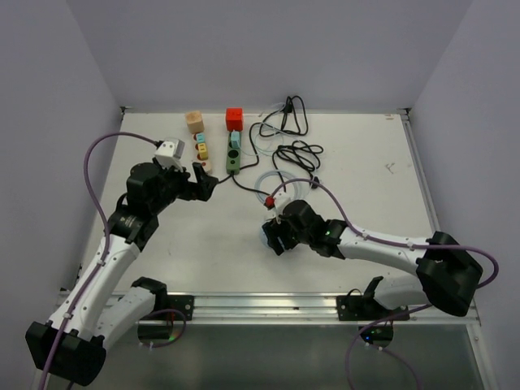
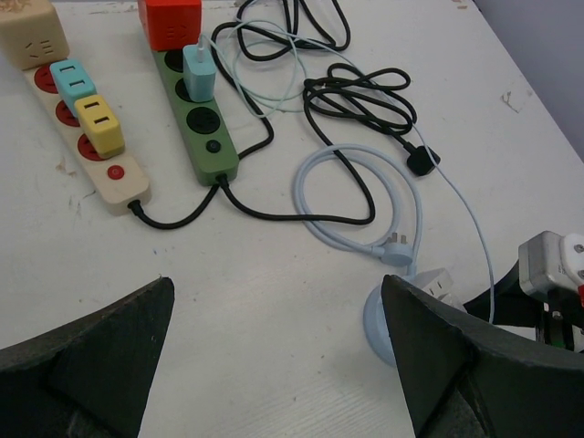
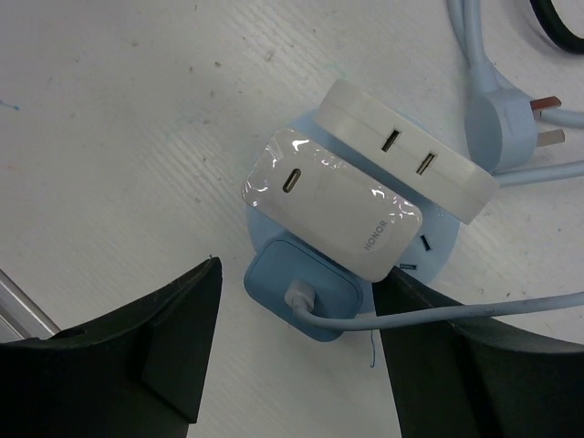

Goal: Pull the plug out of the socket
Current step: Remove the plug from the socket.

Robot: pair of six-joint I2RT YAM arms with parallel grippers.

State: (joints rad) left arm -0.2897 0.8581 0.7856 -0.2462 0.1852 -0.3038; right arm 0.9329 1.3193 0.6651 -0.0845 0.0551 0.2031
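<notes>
Two claws, both spread and empty: my right gripper (image 3: 297,274) hangs over the white charger (image 3: 333,214), seated in the round blue socket (image 3: 424,242) just ahead of its jaws; my left gripper (image 2: 278,287) hovers well apart, green power strip (image 2: 196,119) beyond.

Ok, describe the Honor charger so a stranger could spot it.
On the table, find the round blue socket below the right tool. The charger sits on it: glossy white, one oval port, HONOR lettering, unlike the flat two-slot adapter and blue plug.
</notes>
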